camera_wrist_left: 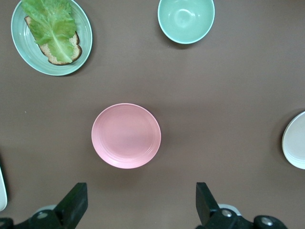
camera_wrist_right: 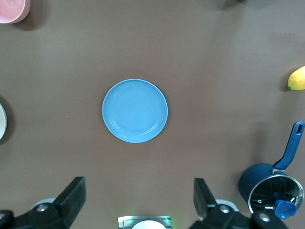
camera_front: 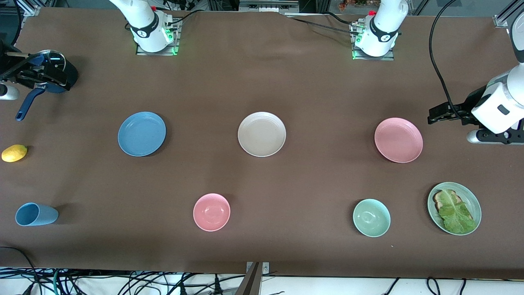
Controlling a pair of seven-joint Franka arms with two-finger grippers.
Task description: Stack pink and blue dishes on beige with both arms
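Three plates lie in a row across the middle of the table. The beige plate [camera_front: 262, 134] is in the centre and shows at the edge of the left wrist view [camera_wrist_left: 296, 141]. The blue plate [camera_front: 141, 134] [camera_wrist_right: 135, 110] lies toward the right arm's end, and the pink plate [camera_front: 398, 139] [camera_wrist_left: 126, 136] toward the left arm's end. My left gripper [camera_front: 437, 114] [camera_wrist_left: 141, 200] hangs high over the table's end beside the pink plate, open and empty. High up at the other end, over a blue pot, my right gripper [camera_front: 57, 78] [camera_wrist_right: 138, 195] is also open and empty.
A blue pot with a glass lid [camera_front: 51, 67] [camera_wrist_right: 274, 188] and a lemon [camera_front: 14, 153] sit at the right arm's end. Nearer the front camera are a blue cup [camera_front: 36, 214], a pink bowl [camera_front: 211, 212], a green bowl [camera_front: 371, 217] and a green plate with toast and lettuce [camera_front: 470, 196].
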